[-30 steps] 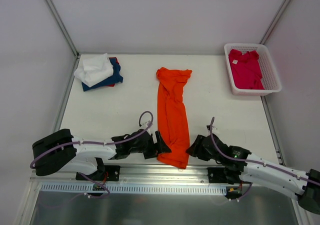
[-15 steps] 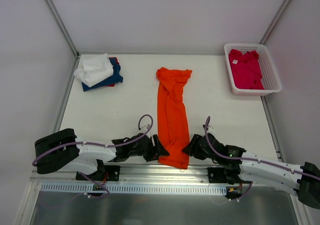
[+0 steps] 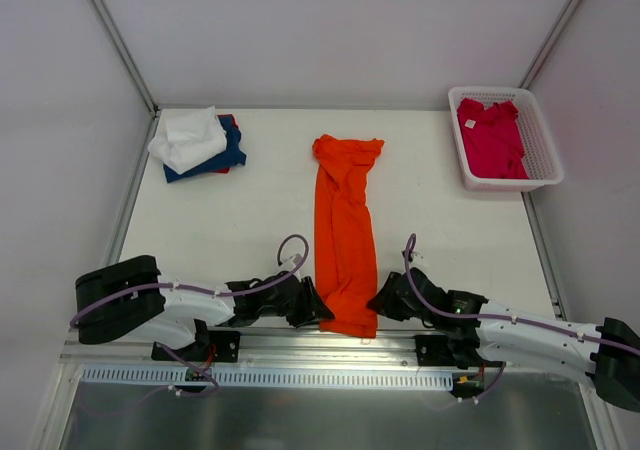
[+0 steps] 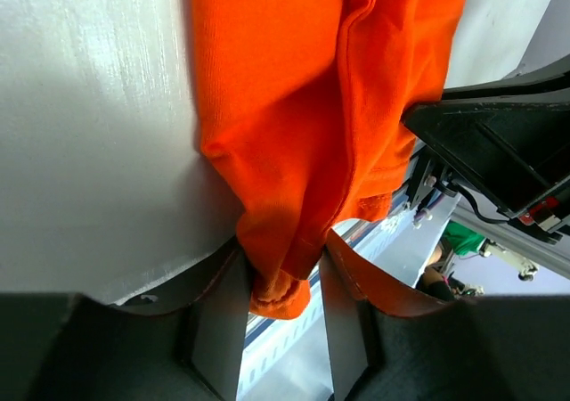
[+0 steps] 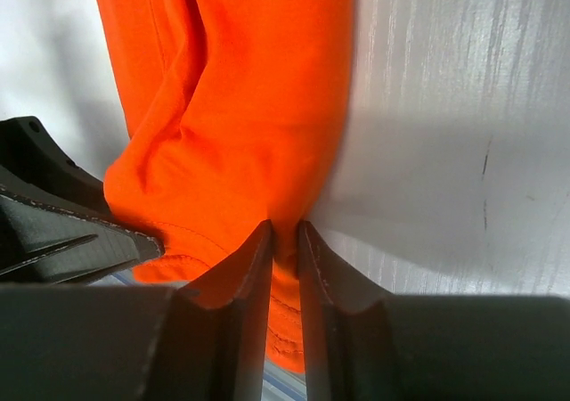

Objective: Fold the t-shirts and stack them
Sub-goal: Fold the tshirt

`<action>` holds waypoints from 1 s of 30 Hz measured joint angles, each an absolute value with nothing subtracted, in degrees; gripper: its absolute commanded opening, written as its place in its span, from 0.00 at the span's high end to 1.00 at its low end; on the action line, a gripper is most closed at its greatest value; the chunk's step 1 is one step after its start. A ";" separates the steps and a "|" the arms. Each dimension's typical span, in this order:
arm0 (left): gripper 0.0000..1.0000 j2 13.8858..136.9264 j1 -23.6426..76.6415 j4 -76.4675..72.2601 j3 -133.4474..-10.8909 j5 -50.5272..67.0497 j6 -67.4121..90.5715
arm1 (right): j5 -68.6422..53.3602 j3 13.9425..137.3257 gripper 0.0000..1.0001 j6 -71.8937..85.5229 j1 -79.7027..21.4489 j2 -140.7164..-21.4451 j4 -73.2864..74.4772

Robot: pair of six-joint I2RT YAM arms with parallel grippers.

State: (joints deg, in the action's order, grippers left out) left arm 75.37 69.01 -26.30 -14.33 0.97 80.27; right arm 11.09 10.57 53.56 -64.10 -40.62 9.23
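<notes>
The bright orange t-shirt (image 3: 345,230) lies folded into a long narrow strip down the middle of the table, its near end at the table's front edge. My left gripper (image 3: 318,310) is at the strip's near left corner. In the left wrist view that gripper (image 4: 283,258) is closing on a bunched fold of the orange t-shirt (image 4: 312,89). My right gripper (image 3: 378,300) is at the near right corner. In the right wrist view it (image 5: 285,232) is closing on the orange t-shirt (image 5: 240,89) with a narrow gap left.
A white t-shirt (image 3: 188,135) lies folded on a navy blue one (image 3: 228,156) at the back left. At the back right stands a white mesh basket (image 3: 510,183) holding a crimson-pink t-shirt (image 3: 492,135). Metal rails edge the table at left and right.
Both grippers are closing on the near corners of the orange strip. The near end of the strip is slightly gathered between them.
</notes>
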 measured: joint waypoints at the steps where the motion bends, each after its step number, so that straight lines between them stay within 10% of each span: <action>1: 0.70 75.64 69.04 -26.33 -14.41 0.99 80.27 | 11.09 10.57 0.82 53.56 -64.14 -40.62 9.23; 10: 1.00 78.17 69.06 -26.55 -15.27 1.04 80.12 | 11.09 10.57 0.97 53.58 -64.45 -40.56 9.26; 30: 1.00 70.39 69.08 -6.22 -23.59 -4.71 72.31 | 14.20 18.70 1.00 49.34 -65.87 -38.50 16.86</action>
